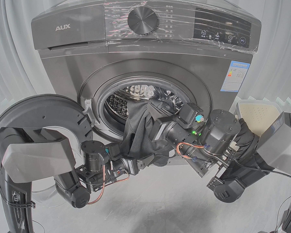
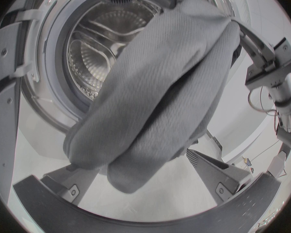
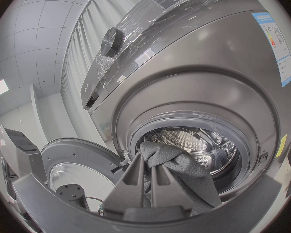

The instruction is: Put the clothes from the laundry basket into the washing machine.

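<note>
**Dark garment at the drum mouth, pinched by the right gripper**

Far left: round door (image 1: 38,114) of the washing machine (image 1: 71,65), swung wide open.

Just right of it, low before the opening: left gripper (image 1: 149,160), fingers (image 2: 216,173) spread well apart, grasping nothing. Sits under the hanging cloth, with folds drooping between the two fingers in the left wrist view. Cannot tell whether fabric touches them.

Centre: dark garment (image 1: 139,130) of knit mesh fabric, bunched at the top. Hangs level with the opening of the steel drum (image 1: 119,104) and drapes down across the lower rim, in front of the machine.

Right of centre: right gripper (image 1: 153,105) at the drum mouth, fingers clenched on the top of the garment. Fabric squeezed between them in the right wrist view.

Far right: cream laundry basket (image 1: 258,114) beside the machine, with more dark clothes (image 1: 245,139) at its edge, partly behind the right arm.
</note>
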Motion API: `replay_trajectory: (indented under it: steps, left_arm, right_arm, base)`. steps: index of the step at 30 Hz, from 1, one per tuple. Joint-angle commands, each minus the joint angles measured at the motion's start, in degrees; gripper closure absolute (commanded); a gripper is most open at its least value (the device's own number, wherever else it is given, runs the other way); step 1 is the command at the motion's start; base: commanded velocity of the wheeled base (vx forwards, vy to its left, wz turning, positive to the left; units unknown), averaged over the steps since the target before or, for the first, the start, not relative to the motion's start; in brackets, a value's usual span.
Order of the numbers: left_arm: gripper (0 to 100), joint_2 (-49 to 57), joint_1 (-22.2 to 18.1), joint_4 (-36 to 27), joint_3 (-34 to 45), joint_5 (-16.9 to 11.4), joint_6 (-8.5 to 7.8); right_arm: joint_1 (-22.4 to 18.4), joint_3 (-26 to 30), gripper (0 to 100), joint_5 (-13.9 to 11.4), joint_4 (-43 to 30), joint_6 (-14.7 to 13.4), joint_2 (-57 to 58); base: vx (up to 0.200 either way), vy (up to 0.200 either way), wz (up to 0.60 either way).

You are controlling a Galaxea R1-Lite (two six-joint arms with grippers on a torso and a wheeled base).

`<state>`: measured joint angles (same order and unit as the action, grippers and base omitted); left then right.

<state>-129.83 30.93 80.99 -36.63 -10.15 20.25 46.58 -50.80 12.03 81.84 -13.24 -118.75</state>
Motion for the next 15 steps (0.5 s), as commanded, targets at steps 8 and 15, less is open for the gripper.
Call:
replay_trajectory:
  steps: [8, 15]
  left_arm:
    - [100, -0.1, 0.1, 1.2, 0.1, 0.4, 0.32]
    - [100, 0.6, 1.2, 5.1, 3.2, 0.5, 0.05]
  right_arm:
    - [0.0, -0.1, 100, 0.0, 0.1, 0.1, -0.8]
    - [-0.6, -0.1, 100, 0.0, 0.1, 0.1, -1.0]
  base:
    - [0.000, 0.000, 0.00]
    - [0.000, 0.000, 0.00]
